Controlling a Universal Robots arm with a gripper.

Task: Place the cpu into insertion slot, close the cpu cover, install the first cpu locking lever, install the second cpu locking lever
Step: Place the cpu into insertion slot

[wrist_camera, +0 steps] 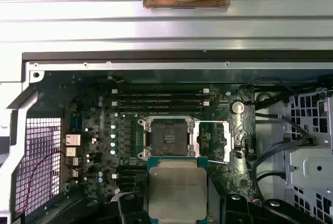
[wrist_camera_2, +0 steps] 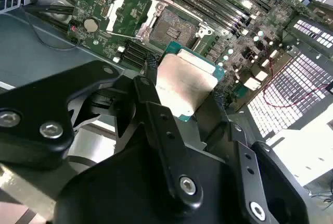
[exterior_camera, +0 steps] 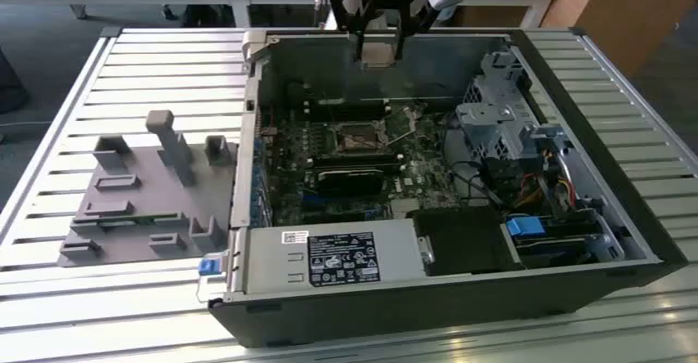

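Observation:
My gripper (exterior_camera: pixel 377 51) hangs above the open computer case, shut on the cpu (exterior_camera: pixel 378 53), a flat square chip with a dull silver face. Both wrist views show the cpu (wrist_camera_2: pixel 184 81) (wrist_camera: pixel 177 187) clamped between the black fingers (wrist_camera_2: pixel 151 86). Below it on the green board, the insertion slot (exterior_camera: pixel 355 140) (wrist_camera: pixel 166 139) (wrist_camera_2: pixel 174 26) lies uncovered. The cpu cover (wrist_camera: pixel 229 140) (wrist_camera_2: pixel 127 13) is swung open beside the slot. In the first wrist view the cpu sits just short of the slot, well above the board.
A grey holder block (exterior_camera: pixel 153 191) lies on the slatted table at the exterior view's left. Inside the case are a power supply (exterior_camera: pixel 333 257), a metal drive cage (exterior_camera: pixel 502 118), cables (exterior_camera: pixel 545 187), and long memory slots (wrist_camera: pixel 161 99) beside the socket.

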